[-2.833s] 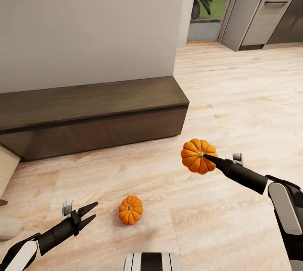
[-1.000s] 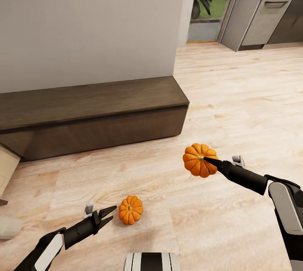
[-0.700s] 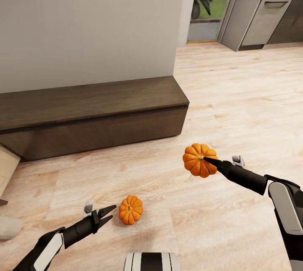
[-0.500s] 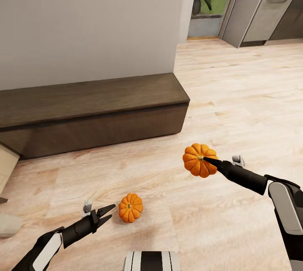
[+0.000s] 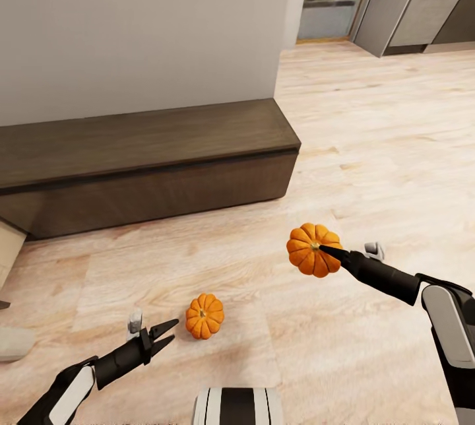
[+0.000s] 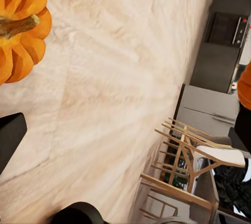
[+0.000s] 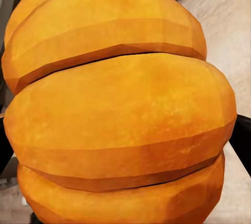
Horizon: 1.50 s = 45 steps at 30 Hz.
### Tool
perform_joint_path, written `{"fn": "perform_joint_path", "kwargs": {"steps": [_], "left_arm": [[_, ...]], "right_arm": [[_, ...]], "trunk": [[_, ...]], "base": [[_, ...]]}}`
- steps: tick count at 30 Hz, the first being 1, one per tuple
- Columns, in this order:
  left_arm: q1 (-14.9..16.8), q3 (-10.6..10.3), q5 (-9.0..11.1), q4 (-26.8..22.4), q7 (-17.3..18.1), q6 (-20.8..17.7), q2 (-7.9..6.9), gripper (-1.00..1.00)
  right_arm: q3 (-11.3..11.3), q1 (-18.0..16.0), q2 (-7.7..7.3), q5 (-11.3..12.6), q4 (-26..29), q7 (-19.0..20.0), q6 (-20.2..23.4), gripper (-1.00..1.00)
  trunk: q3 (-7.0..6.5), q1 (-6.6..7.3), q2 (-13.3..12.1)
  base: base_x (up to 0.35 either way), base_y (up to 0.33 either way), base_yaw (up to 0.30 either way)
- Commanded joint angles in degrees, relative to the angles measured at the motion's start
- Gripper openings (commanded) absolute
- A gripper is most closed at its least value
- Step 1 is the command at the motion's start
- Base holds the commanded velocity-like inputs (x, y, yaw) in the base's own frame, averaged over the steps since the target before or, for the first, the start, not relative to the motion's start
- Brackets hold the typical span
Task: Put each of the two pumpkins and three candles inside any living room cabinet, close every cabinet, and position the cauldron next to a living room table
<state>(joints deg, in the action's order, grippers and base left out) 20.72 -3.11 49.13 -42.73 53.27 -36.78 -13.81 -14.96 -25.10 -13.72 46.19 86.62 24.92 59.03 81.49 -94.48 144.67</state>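
Your right gripper (image 5: pixel 319 250) was clamped on one pumpkin (image 5: pixel 311 249), held above the floor (image 5: pixel 369 148). Your left gripper (image 5: pixel 166 332) had jaws apart, second pumpkin (image 5: pixel 204 315) on the floor just beside at its 2 o'clock. Cabinet (image 5: pixel 145 164) sat shut at 12.

We count two pumpkins: one pumpkin on the floor (image 5: pixel 204 315) at 6 o'clock, one held pumpkin (image 5: pixel 313 249) at 4 o'clock. One long cabinet (image 5: pixel 145 167) at 10 o'clock. Two hands: left hand (image 5: pixel 166 333), right hand (image 5: pixel 324 251).

2 orange ribbed pumpkins (image 5: pixel 204 315), dark-brown cabinet (image 5: pixel 145 167), pale wood-grain floor (image 5: pixel 369 141).
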Motion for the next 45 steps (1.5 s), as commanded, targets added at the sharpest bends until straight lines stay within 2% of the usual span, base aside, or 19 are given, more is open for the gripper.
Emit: {"fn": "perform_joint_path", "kwargs": {"steps": [1,7,11,14,17,22,45], "left_arm": [[0.0,-0.2,0.5,0.0,0.0,-0.4,-0.05,1.0],[0.2,-0.3,0.3,-0.2,-0.1,-0.5,-0.11,1.0],[1.4,-0.3,0.5,-0.2,0.1,-0.6,-1.35,1.0],[1.8,-0.2,0.7,-0.2,0.1,-0.6,-1.68,1.0],[2.1,0.5,0.8,-0.3,0.1,-0.6,-1.91,1.0],[2.2,2.3,0.9,-0.2,0.0,-0.6,-3.11,1.0],[2.2,3.9,0.7,0.0,-0.5,-0.3,-3.57,1.0]], "right_arm": [[-0.1,0.0,0.01,-0.3,0.2,0.5,0.3,-1.0],[0.1,0.0,-0.01,-0.2,0.8,0.8,0.5,-1.0],[0.0,0.0,0.05,-0.2,0.9,0.9,0.4,-1.0],[0.0,0.0,0.08,-0.2,0.9,1.4,0.4,-1.0],[-0.1,0.0,0.03,-0.2,0.9,2.5,0.3,-1.0],[-0.1,0.0,0.08,-0.2,0.9,3.3,0.3,-1.0],[-0.2,0.0,0.09,-0.3,0.9,3.4,0.2,-1.0]], "trunk": [[0.26,-0.01,0.0],[1.59,-0.17,0.1],[2.48,-0.27,0.2],[3.14,-0.35,0.2],[3.81,-0.42,0.2],[4.92,-0.55,0.3],[10.01,-1.15,0.6]], "base": [[0.0,0.0,0.0],[0.0,0.0,0.0],[0.0,0.0,0.0],[0.0,0.0,0.0],[0.0,0.0,0.0],[0.0,0.0,0.0],[0.0,0.0,0.0]]}}
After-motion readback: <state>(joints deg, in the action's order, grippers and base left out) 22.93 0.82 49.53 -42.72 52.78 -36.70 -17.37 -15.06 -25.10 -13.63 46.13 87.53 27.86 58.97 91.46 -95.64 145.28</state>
